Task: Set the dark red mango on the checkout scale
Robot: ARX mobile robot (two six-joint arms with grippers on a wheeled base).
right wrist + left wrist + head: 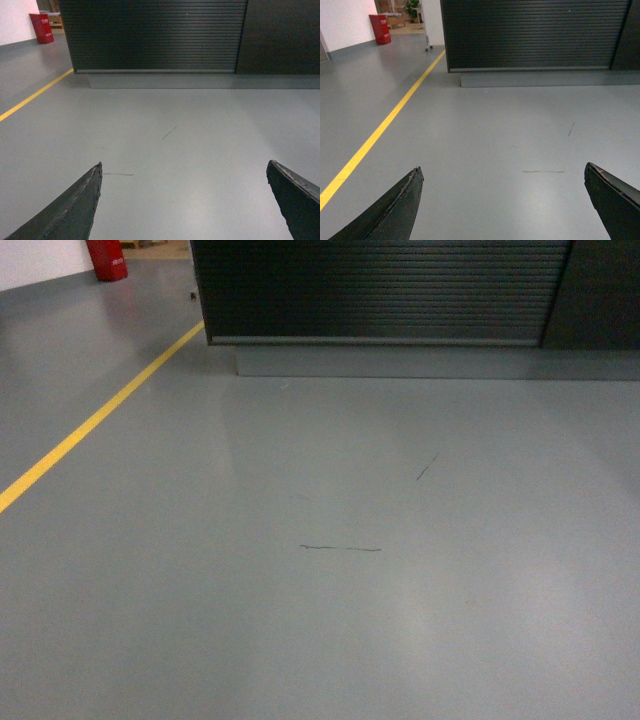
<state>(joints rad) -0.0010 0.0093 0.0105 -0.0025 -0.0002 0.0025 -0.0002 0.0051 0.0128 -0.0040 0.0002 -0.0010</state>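
Left tool [502, 200] nearest the lens in its wrist view, fingers spread wide, nothing between them. Right tool [182, 200] the same: released, empty. Below both, bare grey floor [330, 620] with two thin dark scuff marks [340, 548] near centre. Checkout [380, 290] at 12 o'clock in the head view: only its dark ribbed front panel and grey base show, top surface out of frame. Yellow floor line [95, 420] runs from 8 toward 11 o'clock; red container [107, 258] at 11 o'clock, far corner. Dark red mango and scale: not visible in any view, and neither tool carries the fruit.

Step in hand looks like base travel. To do it well: drive square to the panel, stay right of the yellow line, keep both arms tucked, then raise the view to find the tabletop.
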